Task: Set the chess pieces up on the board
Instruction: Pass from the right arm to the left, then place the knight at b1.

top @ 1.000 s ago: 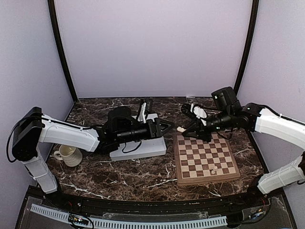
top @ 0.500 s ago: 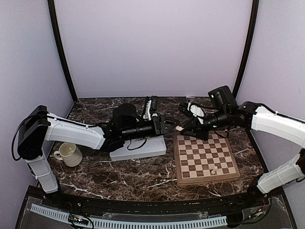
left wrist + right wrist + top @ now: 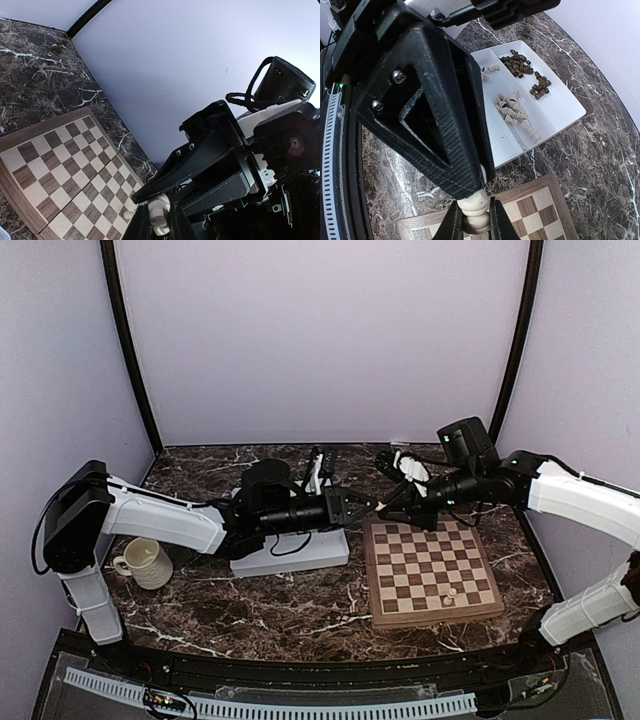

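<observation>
Left tool [image 3: 368,507] and right tool [image 3: 473,222] both pinch one cream chess piece [image 3: 159,217]. A mistimed release could drop it onto the board [image 3: 430,575] beneath them.

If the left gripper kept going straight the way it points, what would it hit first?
The right gripper, tip to tip with the left gripper; both seem to pinch one cream chess piece.
</observation>
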